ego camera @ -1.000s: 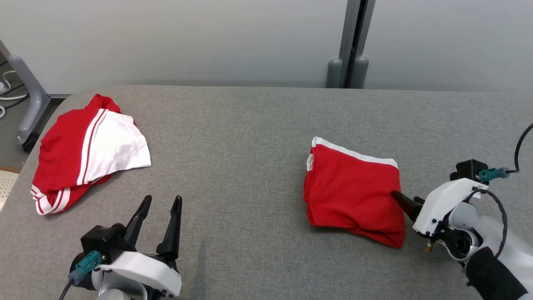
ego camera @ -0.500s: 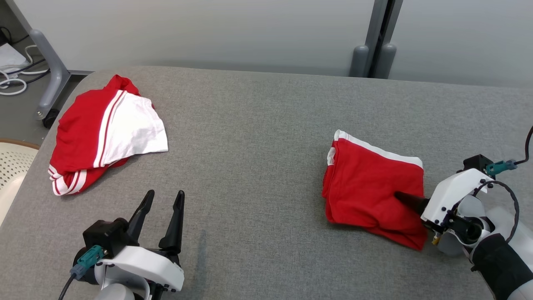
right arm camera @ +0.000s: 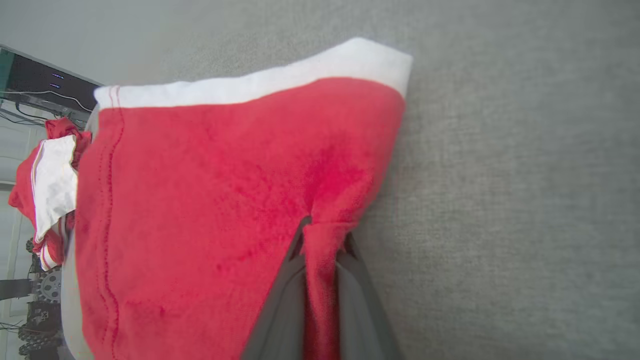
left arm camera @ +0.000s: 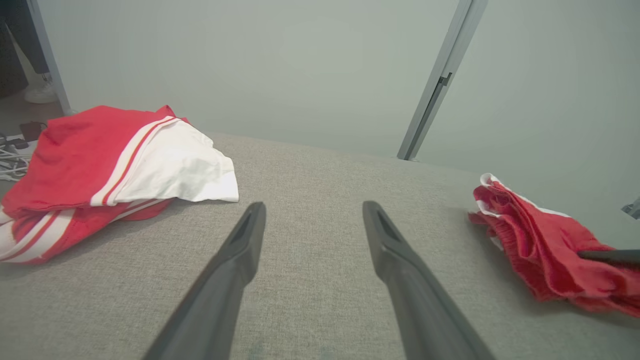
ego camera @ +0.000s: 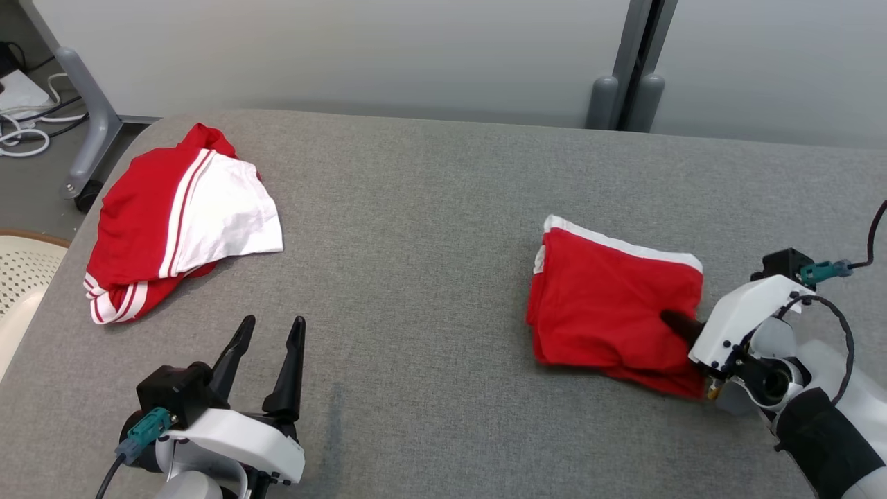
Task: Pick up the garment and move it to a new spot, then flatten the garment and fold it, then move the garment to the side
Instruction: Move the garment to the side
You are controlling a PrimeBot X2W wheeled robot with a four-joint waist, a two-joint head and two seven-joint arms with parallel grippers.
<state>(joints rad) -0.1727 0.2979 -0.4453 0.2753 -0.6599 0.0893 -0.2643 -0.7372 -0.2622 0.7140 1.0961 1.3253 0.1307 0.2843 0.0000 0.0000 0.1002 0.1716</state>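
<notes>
The folded garment (ego camera: 613, 305) is red with a white band along its far edge and lies on the right half of the grey table. My right gripper (ego camera: 671, 320) is shut on its near right edge. In the right wrist view both fingers pinch a raised ridge of the garment (right arm camera: 225, 200), with my right gripper (right arm camera: 322, 240) closed around the red cloth. The left wrist view shows the garment (left arm camera: 540, 250) at far right. My left gripper (ego camera: 270, 339) stands open near the table's front left with nothing between its fingers (left arm camera: 240, 250).
A second red and white garment (ego camera: 173, 222) lies crumpled at the table's (ego camera: 416, 242) far left corner; it is in the left wrist view too (left arm camera: 110, 160). A grey stand leg (ego camera: 86, 132) and cables are on the floor at left, and a post (ego camera: 624, 90) rises behind the table.
My right gripper has pushed further onto the garment's edge and shut on it, bunching the cloth. The head camera shifted. The left gripper has not moved.
</notes>
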